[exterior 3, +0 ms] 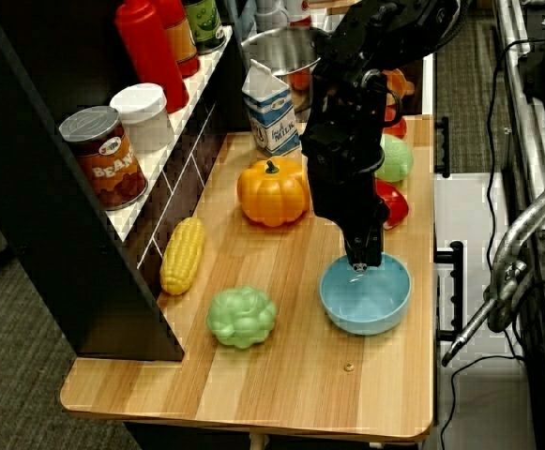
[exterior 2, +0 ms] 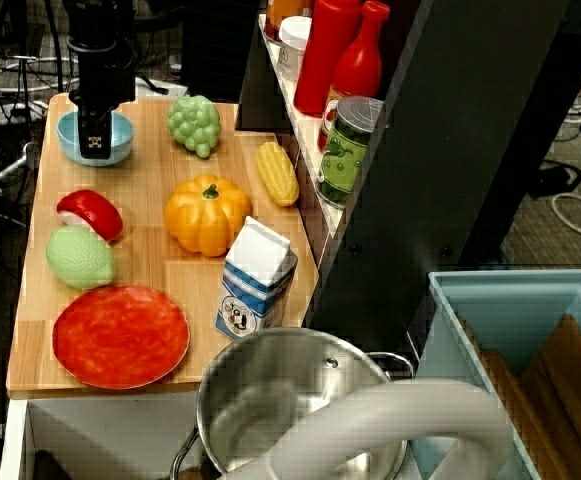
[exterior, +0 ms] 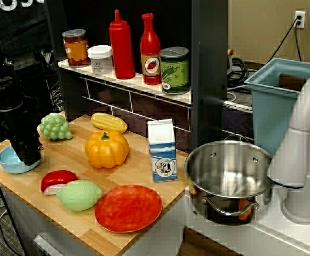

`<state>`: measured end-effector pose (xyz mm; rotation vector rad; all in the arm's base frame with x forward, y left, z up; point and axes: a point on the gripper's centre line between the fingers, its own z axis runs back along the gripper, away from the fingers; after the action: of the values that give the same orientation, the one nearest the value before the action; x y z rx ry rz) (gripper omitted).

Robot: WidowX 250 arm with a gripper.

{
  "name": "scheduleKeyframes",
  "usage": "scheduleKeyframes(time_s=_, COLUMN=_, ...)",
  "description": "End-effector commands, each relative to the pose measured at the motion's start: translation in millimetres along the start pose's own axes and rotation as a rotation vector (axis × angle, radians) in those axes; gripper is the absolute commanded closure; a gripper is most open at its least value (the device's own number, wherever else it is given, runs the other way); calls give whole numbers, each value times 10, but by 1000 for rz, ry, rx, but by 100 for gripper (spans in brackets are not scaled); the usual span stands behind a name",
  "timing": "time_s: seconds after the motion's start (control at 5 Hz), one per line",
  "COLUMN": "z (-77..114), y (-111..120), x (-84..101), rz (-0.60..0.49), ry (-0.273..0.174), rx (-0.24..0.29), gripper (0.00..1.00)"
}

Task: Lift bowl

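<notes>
Pale wood, smooth and finely grained, makes up the counter [exterior 3: 281, 375] that carries everything here. The largest thing near it is the steel pot [exterior: 227, 173], shiny and deep, sitting off the counter's end, farthest from the bowl. On the wood, the flat red-orange plate [exterior 2: 120, 335] lies at the pot end; the ribbed orange pumpkin [exterior 3: 272, 190] stands at mid-counter, well apart from the bowl, with the milk carton [exterior 3: 270, 120] beyond it. Nearer the bowl are the knobbly green grapes [exterior 3: 241, 316], just beside it, and the yellow corn cob [exterior 3: 182, 254] past them by the shelf.

The bowl [exterior 3: 366, 298] itself is small, round, shallow, light-blue plastic with a plain glossy surface, resting at the counter end opposite the pot. The black gripper [exterior 3: 363, 260] hangs down at the bowl's rim on the pumpkin side, its end at or just inside the edge. Whether the fingers are spread or already pinching the rim, I cannot tell; the dark body hides the tips.

The step in hand looks like securing the rim before lifting. To do it well, one finger should sit inside the wall and one outside, pressing firmly, since smooth thin plastic may slip or tilt. Then a straight vertical rise should keep the bowl clear of the grapes.
</notes>
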<state>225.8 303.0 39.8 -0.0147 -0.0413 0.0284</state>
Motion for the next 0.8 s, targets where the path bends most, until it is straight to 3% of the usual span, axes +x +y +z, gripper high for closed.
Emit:
scheduleKeyframes(time_s=0.0, z=290, y=141, x=-22, rz=11, ry=-63, rx=52, gripper=100)
scheduleKeyframes(time_s=0.2, z=378, y=173, x=-16, rz=13, ry=-69, rx=39, gripper=100)
scheduleKeyframes(time_s=0.6, z=727, y=62, x=113, rz=-40, ry=-59, rx=-11, gripper=100)
